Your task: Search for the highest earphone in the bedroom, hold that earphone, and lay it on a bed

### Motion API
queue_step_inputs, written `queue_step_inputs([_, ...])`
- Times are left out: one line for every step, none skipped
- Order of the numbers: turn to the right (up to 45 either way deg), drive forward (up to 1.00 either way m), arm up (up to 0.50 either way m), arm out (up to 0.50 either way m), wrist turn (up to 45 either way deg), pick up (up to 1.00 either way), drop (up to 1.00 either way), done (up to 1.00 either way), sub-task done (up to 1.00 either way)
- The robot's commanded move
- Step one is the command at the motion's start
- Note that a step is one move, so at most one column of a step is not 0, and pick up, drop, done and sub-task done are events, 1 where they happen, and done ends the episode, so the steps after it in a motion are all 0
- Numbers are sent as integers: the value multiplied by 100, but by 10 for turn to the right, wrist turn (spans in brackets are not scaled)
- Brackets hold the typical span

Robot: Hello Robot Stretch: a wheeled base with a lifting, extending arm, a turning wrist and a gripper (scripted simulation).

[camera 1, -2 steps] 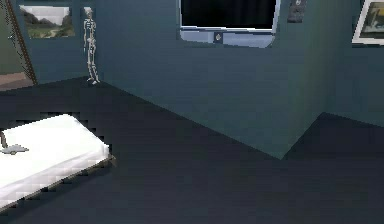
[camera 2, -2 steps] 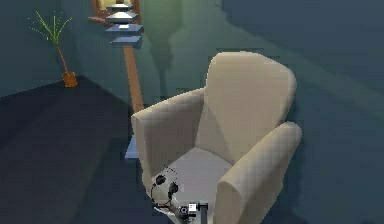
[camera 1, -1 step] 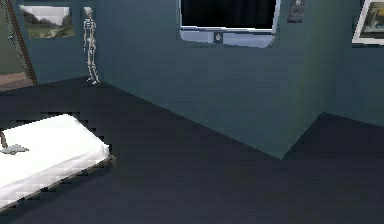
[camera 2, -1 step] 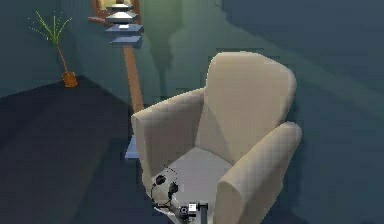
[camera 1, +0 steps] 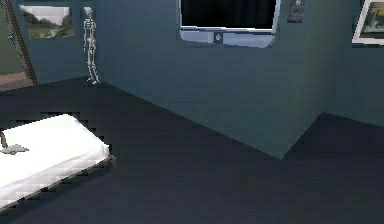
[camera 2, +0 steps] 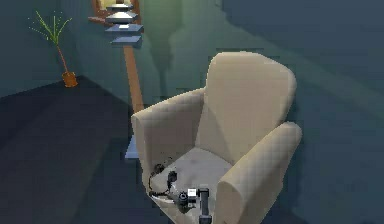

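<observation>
Beige armchair (camera 2: 240,110) is where the action is. A dark looped cord lies on the seat cushion, and by its shape I'm pretty sure that's the earphone (camera 2: 159,180). The pincer (camera 2: 176,195) sits right at it, at the end of the arm (camera 2: 206,208). I honestly can't tell if the pincer has hold of anything, since the cord lies on the cushion right there. I'd call this the grab step. Next it needs the earphone lifted clear of the seat, then a turn and a drive over to the bed (camera 1: 50,150), low at the forward view's left.
</observation>
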Motion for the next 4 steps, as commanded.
queue_step_inputs([0, 0, 50, 0, 0, 0, 0, 0, 0])
queue_step_inputs([0, 0, 8, 0, 0, 0, 0, 0, 0])
queue_step_inputs([0, 0, 0, 0, -450, 0, 0, 0, 0])
queue_step_inputs([0, 0, 0, 0, -450, 0, 0, 0, 0])
